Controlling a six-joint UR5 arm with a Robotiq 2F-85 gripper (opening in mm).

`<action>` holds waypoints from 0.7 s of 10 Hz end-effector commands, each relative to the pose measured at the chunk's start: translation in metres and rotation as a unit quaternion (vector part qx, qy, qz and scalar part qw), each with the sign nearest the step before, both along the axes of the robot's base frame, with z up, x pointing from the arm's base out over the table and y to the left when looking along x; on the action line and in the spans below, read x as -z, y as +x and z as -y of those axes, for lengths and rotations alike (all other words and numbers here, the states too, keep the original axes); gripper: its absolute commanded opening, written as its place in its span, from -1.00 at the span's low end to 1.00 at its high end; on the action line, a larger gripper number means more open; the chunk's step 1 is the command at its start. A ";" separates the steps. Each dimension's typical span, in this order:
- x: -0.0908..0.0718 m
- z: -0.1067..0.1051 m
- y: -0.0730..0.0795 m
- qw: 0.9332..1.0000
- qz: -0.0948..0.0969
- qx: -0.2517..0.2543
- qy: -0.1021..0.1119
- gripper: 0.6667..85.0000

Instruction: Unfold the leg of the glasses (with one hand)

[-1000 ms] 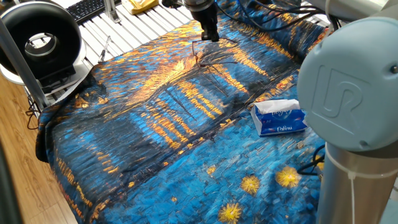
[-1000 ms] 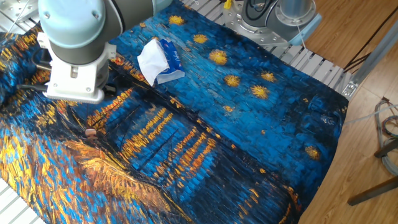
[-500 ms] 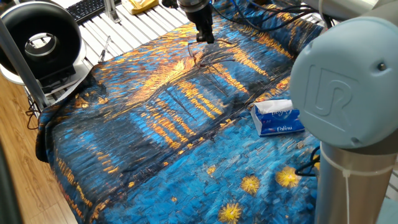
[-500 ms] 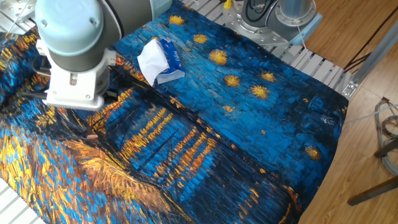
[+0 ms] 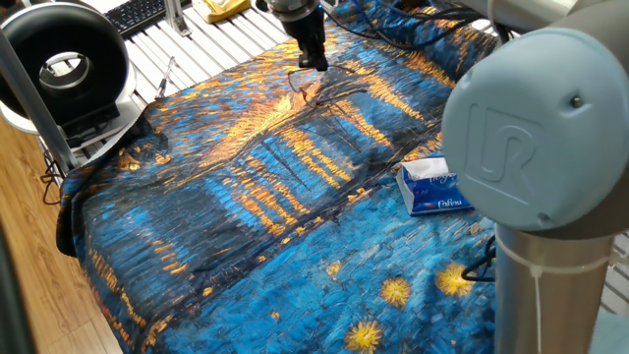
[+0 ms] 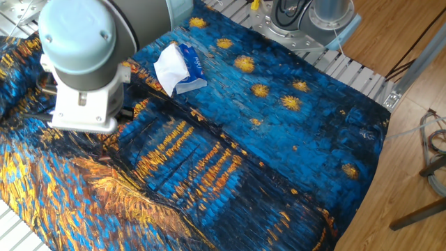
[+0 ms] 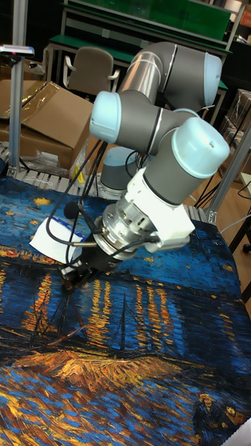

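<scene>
The glasses point(image 5: 316, 90) hang from my gripper above the far back of the blue-and-orange painted cloth point(image 5: 246, 197), and their thin dark wire is hard to pick out against the pattern. My gripper point(image 5: 313, 65) points down right over their left end. Its dark fingers are close together on a slim leg that runs down from the tips. In the tall fixed view the gripper point(image 7: 70, 280) stands just above the wire frame point(image 7: 61, 324), and a leg ends in a pale tip. In the other fixed view the arm's wrist hides the fingertips and most of the glasses.
A blue-and-white tissue pack point(image 5: 439, 187) lies on the cloth to the right, also seen as the tissue pack point(image 6: 180, 66). A black ring-shaped fan point(image 5: 64, 64) and a keyboard point(image 5: 138, 12) sit beyond the cloth's left edge. My own arm's elbow point(image 5: 531, 147) fills the near right.
My gripper has slid steadily leftward along the back of the cloth, taking the thin leg's end with it. The tissue pack has not moved.
</scene>
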State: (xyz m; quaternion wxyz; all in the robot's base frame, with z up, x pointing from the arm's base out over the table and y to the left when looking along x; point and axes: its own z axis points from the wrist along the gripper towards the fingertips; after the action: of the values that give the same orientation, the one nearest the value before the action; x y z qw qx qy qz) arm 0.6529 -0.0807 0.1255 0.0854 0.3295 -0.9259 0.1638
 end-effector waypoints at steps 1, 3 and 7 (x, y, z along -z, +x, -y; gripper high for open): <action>0.007 -0.016 0.007 1.000 -0.005 0.006 0.008 -0.87; 0.013 -0.021 0.011 1.000 -0.012 0.002 0.008 -0.87; 0.029 -0.024 0.023 1.000 -0.020 -0.011 -0.005 -0.87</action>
State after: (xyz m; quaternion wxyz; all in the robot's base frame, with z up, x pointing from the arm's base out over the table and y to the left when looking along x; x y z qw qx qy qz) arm 0.6693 -0.0619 0.1061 0.0988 0.3391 -0.9213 0.1625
